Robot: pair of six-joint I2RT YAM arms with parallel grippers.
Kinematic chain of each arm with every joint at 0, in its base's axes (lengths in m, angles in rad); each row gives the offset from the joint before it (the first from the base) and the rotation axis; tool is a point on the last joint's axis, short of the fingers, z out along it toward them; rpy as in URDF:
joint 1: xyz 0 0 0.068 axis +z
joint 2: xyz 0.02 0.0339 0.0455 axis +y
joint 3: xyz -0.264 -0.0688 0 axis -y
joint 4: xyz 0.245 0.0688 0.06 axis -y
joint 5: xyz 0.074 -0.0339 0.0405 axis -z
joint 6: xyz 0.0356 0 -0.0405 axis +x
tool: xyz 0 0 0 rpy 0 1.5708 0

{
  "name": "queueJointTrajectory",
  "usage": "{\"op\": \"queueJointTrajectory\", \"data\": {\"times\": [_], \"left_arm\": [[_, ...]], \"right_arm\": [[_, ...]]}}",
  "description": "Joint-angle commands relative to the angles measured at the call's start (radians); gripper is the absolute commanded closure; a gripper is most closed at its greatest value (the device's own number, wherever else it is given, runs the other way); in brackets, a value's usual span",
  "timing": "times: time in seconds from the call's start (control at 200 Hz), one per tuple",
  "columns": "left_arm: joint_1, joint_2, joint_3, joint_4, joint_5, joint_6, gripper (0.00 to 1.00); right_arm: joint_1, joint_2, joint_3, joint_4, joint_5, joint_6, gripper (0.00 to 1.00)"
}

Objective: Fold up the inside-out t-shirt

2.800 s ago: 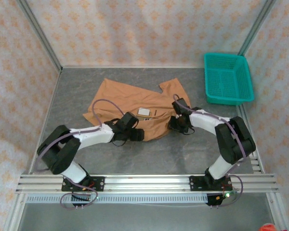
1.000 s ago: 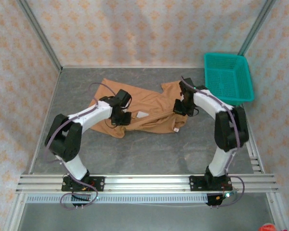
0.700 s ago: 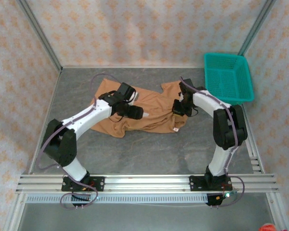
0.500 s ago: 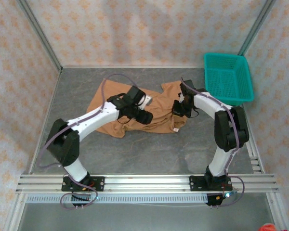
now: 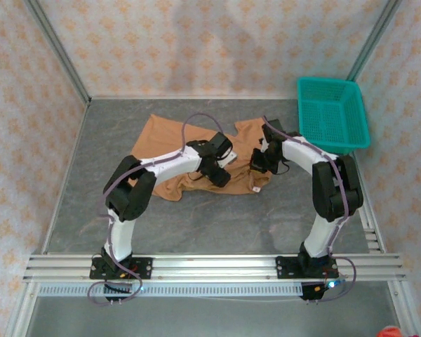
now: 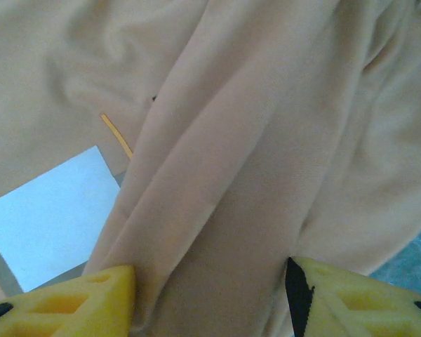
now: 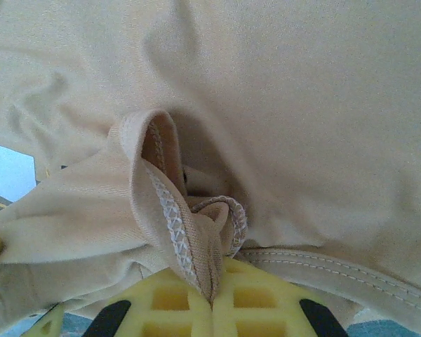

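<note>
Two grippers are working on your inside-out t-shirt [image 5: 170, 144], which is lying crumpled on the table [image 5: 217, 225] to the left of the teal basket [image 5: 333, 116], apart from it. Your right gripper [image 5: 257, 163] is pinching a bunched fold of stitched hem tight between its yellow fingers [image 7: 189, 309] at the shirt edge nearest the basket. Your left gripper [image 5: 220, 175] is sitting farther from the basket over the shirt's middle, its jaws standing apart on either side of a raised ridge of cloth without clamping it, the white label [image 6: 49, 217] showing just beside one finger
</note>
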Motion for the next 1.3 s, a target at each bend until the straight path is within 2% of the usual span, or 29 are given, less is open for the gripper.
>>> {"op": "queueJointTrajectory", "data": {"times": [0.0, 0.07, 0.19, 0.335, 0.59, 0.676, 0.806, 0.861, 0.946, 1.021, 1.126, 1.291], "left_arm": [[-0.012, 0.016, 0.025, -0.027, -0.042, 0.029, 0.41], [-0.013, 0.027, 0.028, -0.028, -0.067, 0.022, 0.49], [-0.012, 0.029, 0.057, -0.056, -0.085, 0.008, 0.77], [-0.012, 0.013, 0.122, -0.116, -0.095, -0.008, 1.00], [-0.004, -0.096, 0.183, -0.188, -0.056, -0.045, 1.00], [0.021, -0.142, 0.172, -0.180, 0.033, -0.078, 1.00], [0.091, -0.177, 0.091, -0.078, 0.217, -0.163, 1.00], [0.113, -0.178, 0.063, -0.042, 0.281, -0.194, 1.00], [0.132, -0.173, 0.030, 0.003, 0.340, -0.232, 1.00], [0.134, -0.166, 0.010, 0.028, 0.361, -0.251, 1.00], [0.134, -0.151, -0.003, 0.044, 0.382, -0.269, 1.00], [0.136, -0.138, -0.015, 0.056, 0.396, -0.282, 1.00]], "right_arm": [[-0.003, -0.030, -0.007, 0.002, 0.001, 0.003, 1.00], [-0.003, -0.028, -0.005, 0.002, -0.003, 0.005, 1.00], [-0.003, -0.026, -0.004, -0.001, -0.001, 0.003, 1.00], [-0.003, -0.016, -0.005, -0.013, 0.019, -0.009, 1.00], [-0.003, -0.009, -0.024, -0.032, 0.089, -0.024, 1.00], [-0.001, -0.011, -0.014, -0.035, 0.115, -0.019, 1.00], [0.012, -0.045, 0.017, -0.058, 0.134, 0.002, 1.00], [0.022, -0.082, 0.016, -0.053, 0.113, 0.023, 0.91], [0.051, -0.163, -0.017, -0.030, 0.100, 0.072, 0.66], [0.082, -0.243, -0.076, 0.019, 0.094, 0.131, 0.58], [0.122, -0.331, -0.199, 0.178, 0.044, 0.274, 0.61], [0.218, -0.349, -0.389, 0.643, 0.013, 0.577, 0.72]]}}
